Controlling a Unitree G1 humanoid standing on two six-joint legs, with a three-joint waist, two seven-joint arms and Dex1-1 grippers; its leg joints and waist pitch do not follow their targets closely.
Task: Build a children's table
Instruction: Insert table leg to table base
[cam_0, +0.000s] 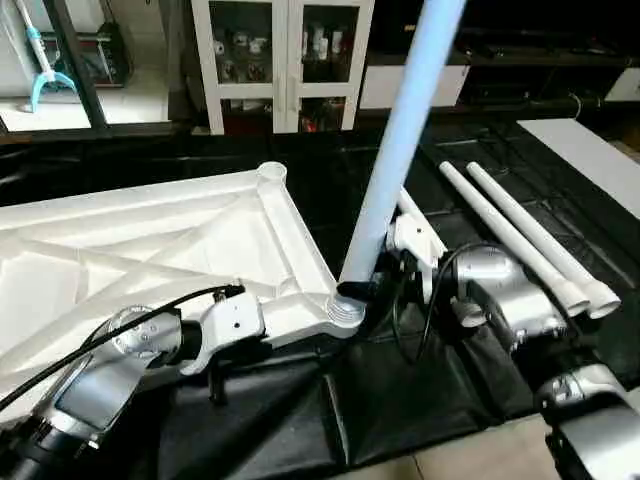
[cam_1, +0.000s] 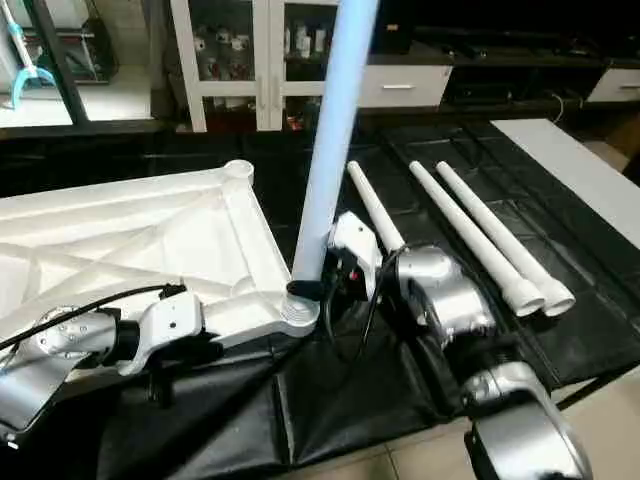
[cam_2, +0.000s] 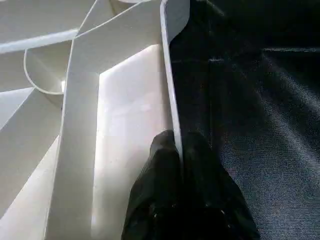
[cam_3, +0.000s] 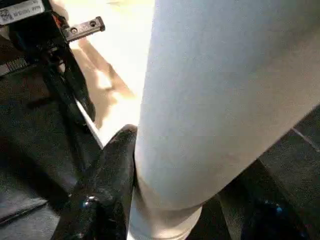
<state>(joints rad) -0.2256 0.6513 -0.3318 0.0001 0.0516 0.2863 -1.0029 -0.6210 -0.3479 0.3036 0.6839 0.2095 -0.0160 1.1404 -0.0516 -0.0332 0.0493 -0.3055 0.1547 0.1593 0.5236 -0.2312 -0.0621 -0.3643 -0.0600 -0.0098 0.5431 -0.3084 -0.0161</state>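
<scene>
Tabletop (cam_0: 150, 240) lies underside up on the black cover (cam_0: 400, 400), its near corner socket (cam_0: 347, 308) close to the cover's front edge. Left hand (cam_2: 177, 150) is clamped tight on the top's thin rim beside that socket. Right hand (cam_3: 165, 200) grips a leg (cam_0: 400, 140) standing upright in the socket. Three spare legs (cam_1: 480, 235) lie to the right of the socket, with bare cover around them. A barcode label (cam_3: 22, 10) shows; its writing cannot be read.
</scene>
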